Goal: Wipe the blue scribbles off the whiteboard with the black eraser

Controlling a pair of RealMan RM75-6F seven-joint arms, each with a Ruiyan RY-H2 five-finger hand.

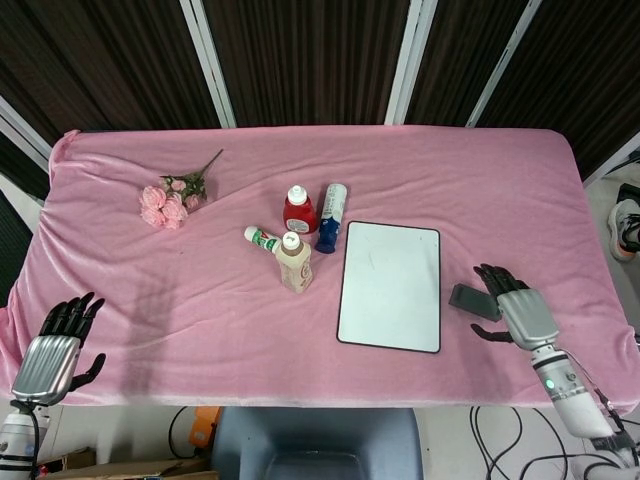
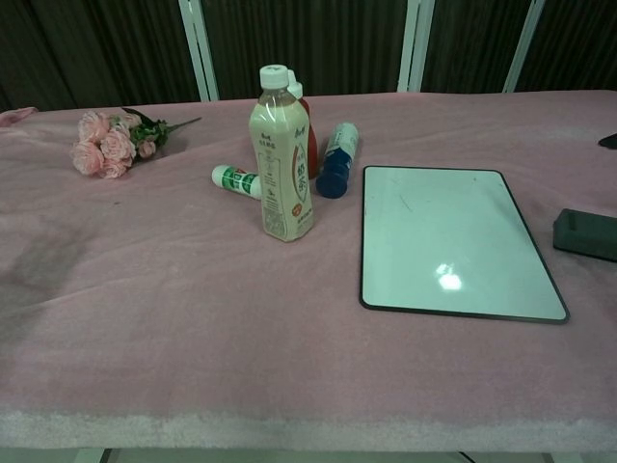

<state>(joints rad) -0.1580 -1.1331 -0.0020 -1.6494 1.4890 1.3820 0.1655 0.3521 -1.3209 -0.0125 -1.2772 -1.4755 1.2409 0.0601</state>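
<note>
The whiteboard (image 1: 390, 285) (image 2: 448, 241) lies flat on the pink cloth right of centre, its surface nearly white with only a faint mark near the top. The black eraser (image 1: 472, 301) (image 2: 585, 234) lies on the cloth just right of the board, with nothing gripping it. My right hand (image 1: 515, 307) hovers beside the eraser on its right, fingers spread and empty; the chest view shows only a dark fingertip (image 2: 609, 141) at the right edge. My left hand (image 1: 55, 345) hangs open off the table's front left corner.
A milk-tea bottle (image 1: 294, 261) (image 2: 281, 159) stands left of the board, with a red bottle (image 1: 299, 209), a lying blue bottle (image 1: 331, 215) (image 2: 335, 158) and a small green-labelled tube (image 1: 261, 239) (image 2: 236, 180) around it. Pink flowers (image 1: 170, 201) (image 2: 108, 140) lie at the back left.
</note>
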